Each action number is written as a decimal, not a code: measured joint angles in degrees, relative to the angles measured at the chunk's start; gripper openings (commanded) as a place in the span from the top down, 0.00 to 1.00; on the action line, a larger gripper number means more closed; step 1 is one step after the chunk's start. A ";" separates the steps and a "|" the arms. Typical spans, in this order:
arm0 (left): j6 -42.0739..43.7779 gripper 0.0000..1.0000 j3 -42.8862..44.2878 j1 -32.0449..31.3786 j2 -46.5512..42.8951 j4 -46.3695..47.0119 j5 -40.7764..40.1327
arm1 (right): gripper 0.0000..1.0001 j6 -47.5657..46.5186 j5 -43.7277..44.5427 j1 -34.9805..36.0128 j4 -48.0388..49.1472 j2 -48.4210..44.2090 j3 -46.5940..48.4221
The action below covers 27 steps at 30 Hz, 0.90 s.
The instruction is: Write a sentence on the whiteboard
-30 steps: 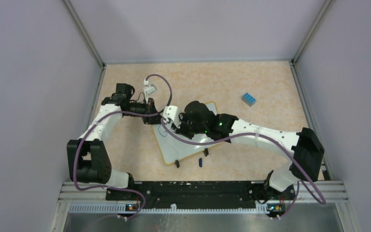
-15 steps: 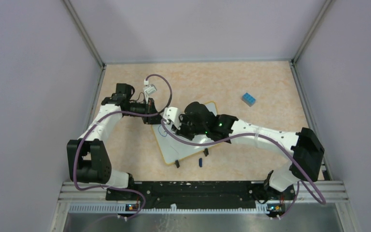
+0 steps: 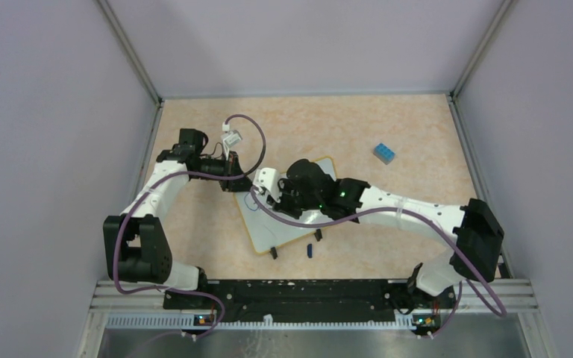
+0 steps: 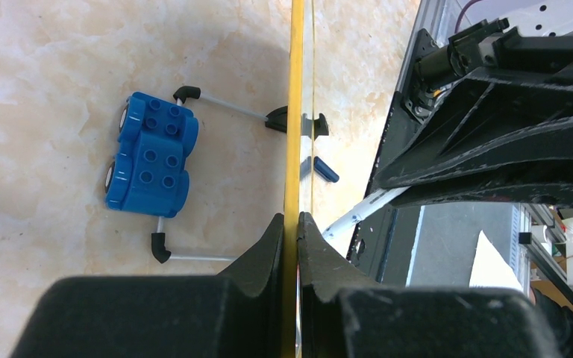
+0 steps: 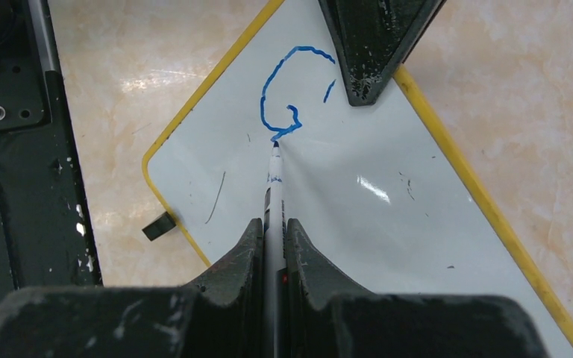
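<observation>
Barely begun, I'd say: the whiteboard [image 3: 280, 230] lies tilted on the desk [image 3: 388, 119] between the two arms, and the sentence [image 5: 263, 101] so far is a single blue curl near one corner, looking like a capital G. The rest of the white surface is bare apart from a few faint old smudges. The right end effector [image 5: 272, 224] is pressed tight around a marker [image 5: 274, 175], whose tip sits at the tail of that curl. The left end effector [image 4: 292, 220] pinches the board's yellow rim at the far corner, steadying it. By my reckoning nearly every letter is yet to be written. A blue block [image 3: 385, 153] sits well apart.
</observation>
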 measured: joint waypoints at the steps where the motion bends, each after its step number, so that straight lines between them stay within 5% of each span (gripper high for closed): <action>1: 0.00 1.00 0.00 0.00 0.00 0.00 0.02 | 1.00 0.07 -0.07 -0.24 -0.15 -0.37 0.00; 27: 0.00 1.00 0.00 0.00 0.00 0.00 0.20 | 1.00 1.84 2.78 -3.06 0.24 -3.02 0.00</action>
